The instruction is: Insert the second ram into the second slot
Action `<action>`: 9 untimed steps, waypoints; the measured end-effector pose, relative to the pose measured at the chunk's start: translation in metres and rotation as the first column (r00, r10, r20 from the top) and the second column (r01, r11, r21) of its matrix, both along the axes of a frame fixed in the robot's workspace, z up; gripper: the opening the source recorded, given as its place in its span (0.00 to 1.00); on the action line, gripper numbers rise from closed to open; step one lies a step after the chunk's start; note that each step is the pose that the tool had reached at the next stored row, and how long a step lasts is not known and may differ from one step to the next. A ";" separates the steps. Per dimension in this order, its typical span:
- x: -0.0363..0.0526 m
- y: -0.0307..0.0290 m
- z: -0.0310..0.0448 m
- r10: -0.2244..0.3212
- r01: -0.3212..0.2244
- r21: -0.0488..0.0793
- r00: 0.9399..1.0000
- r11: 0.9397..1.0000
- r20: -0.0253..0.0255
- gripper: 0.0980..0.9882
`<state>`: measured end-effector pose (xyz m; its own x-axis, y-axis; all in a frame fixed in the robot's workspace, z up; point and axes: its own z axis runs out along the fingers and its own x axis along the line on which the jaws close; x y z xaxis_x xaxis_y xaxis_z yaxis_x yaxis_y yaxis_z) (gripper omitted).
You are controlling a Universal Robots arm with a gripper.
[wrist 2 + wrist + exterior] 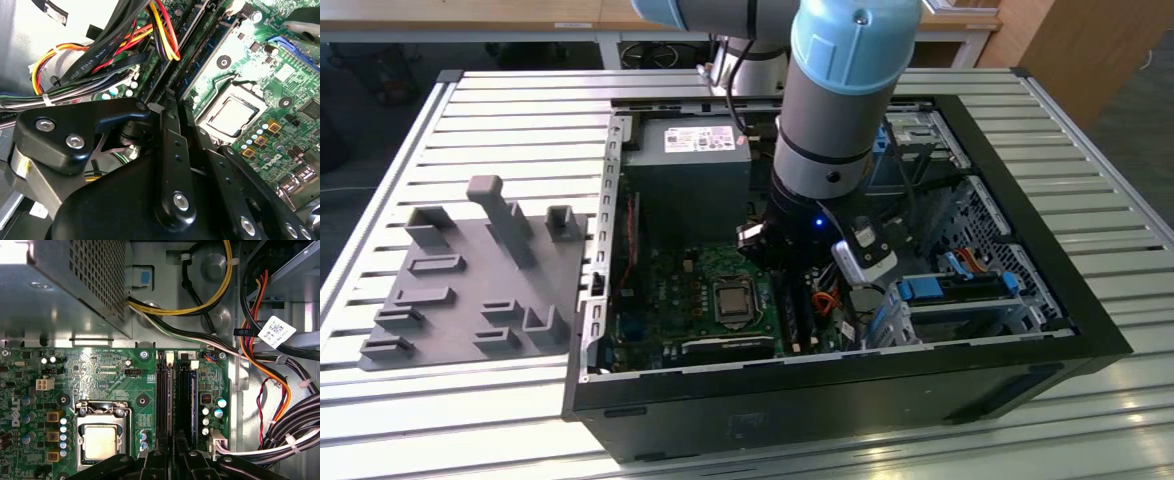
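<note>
My gripper point(790, 292) reaches down into the open computer case point(1014, 330), low over the motherboard's memory slots point(165, 395). Its black fingers point(169, 125) stand slightly apart, so it is partly open. The fingertips end right above the slot row in both wrist views point(175, 440). The second ram point(192, 400) is a thin blue stick standing on edge in the slot nearer the processor. It runs away from the fingertips point(212, 42). I cannot tell whether the fingers touch it.
The processor socket point(102, 440) lies beside the slots, with the power supply box point(687, 165) behind it. Thick cable bundles point(280, 390) crowd the other side. Light-blue drive clips point(947, 290) sit at the exterior view's right. A grey fixture point(480, 280) lies on the slatted table.
</note>
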<state>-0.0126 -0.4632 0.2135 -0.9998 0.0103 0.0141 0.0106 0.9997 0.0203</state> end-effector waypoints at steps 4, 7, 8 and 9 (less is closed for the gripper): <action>0.0000 0.0000 0.0024 0.000 0.000 0.000 1.000 1.000 0.000 0.12; 0.0000 0.0000 0.0056 0.000 0.000 0.000 1.000 1.000 -0.001 0.12; 0.0000 0.0000 0.0067 0.000 0.000 0.000 1.000 1.000 -0.001 0.12; 0.0000 0.0000 0.0079 0.000 0.000 0.000 1.000 1.000 -0.001 0.12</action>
<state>-0.0126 -0.4632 0.2214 -0.9998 0.0103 0.0154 0.0106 0.9997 0.0202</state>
